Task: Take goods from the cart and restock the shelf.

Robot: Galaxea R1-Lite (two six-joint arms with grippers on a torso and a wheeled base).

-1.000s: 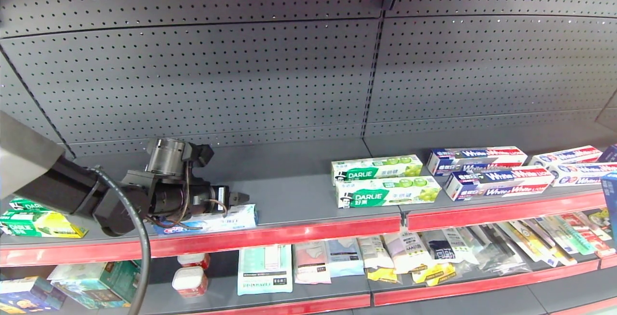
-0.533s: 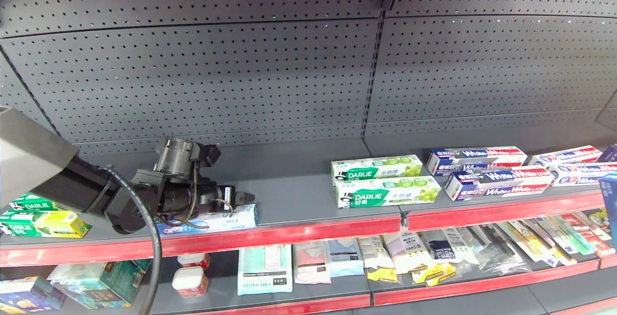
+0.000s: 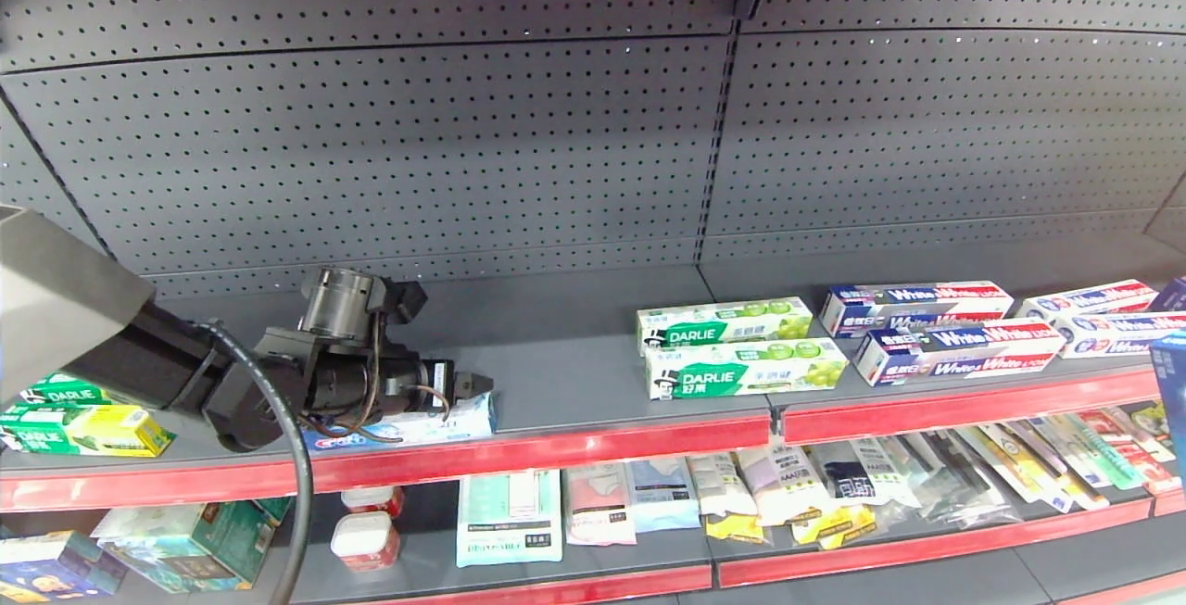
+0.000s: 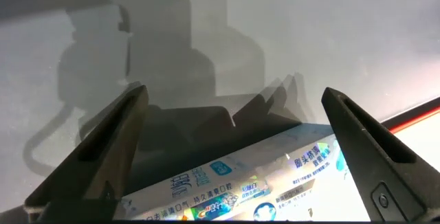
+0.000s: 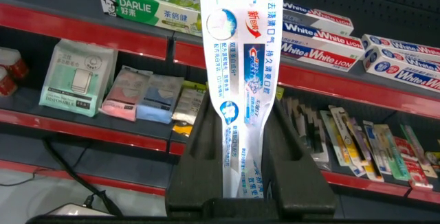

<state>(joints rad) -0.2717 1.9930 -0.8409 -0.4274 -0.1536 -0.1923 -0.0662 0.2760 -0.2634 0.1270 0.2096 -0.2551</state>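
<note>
Left tool [image 3: 474,382] stands open over the shelved toothpaste box [image 3: 454,420]. Right tool [image 5: 240,121] clamps another carton [image 5: 237,38]: light, probably crushable card; grip its long sides mid-length.

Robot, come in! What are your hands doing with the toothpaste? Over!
Left gripper open, over the white-blue toothpaste box lying at the front edge of the shelf. Right gripper shut on a second toothpaste box. Nothing blocking; green boxes sit well off.
</note>
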